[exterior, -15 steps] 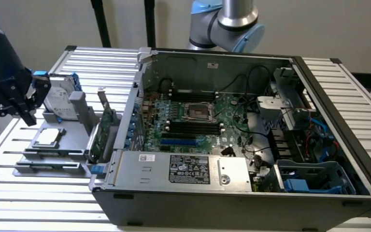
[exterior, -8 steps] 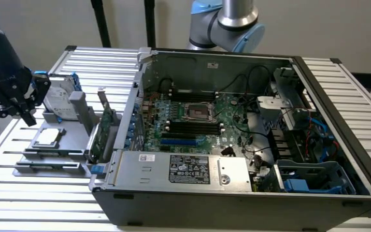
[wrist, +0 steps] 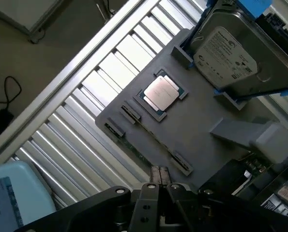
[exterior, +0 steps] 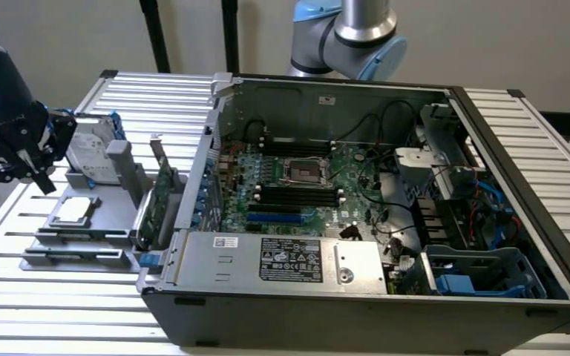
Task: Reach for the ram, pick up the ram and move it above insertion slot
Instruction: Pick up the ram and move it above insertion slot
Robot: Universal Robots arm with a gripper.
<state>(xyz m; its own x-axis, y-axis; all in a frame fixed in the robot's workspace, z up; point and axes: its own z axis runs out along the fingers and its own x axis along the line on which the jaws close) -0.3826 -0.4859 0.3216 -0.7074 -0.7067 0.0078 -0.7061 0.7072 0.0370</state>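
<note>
In the exterior view the gripper (exterior: 33, 172) hangs over the gray fixture (exterior: 107, 222) carrying nothing, well apart from the motherboard's black insertion slot (exterior: 300, 196). The work is therefore at the reach, with pick-up and carry both undone. In the wrist view the fingers (wrist: 155, 175) seem pressed together, though shadow makes that uncertain, and the ram (wrist: 153, 137) stands on edge in the fixture just ahead of them, untouched.

The hard drive (wrist: 226, 53) is gleaming silver in blue framing, the processor (wrist: 161, 93) is shining silver with green edging, the tray (wrist: 197, 121) is showing grey, the gripper (wrist: 159, 175) black.
</note>
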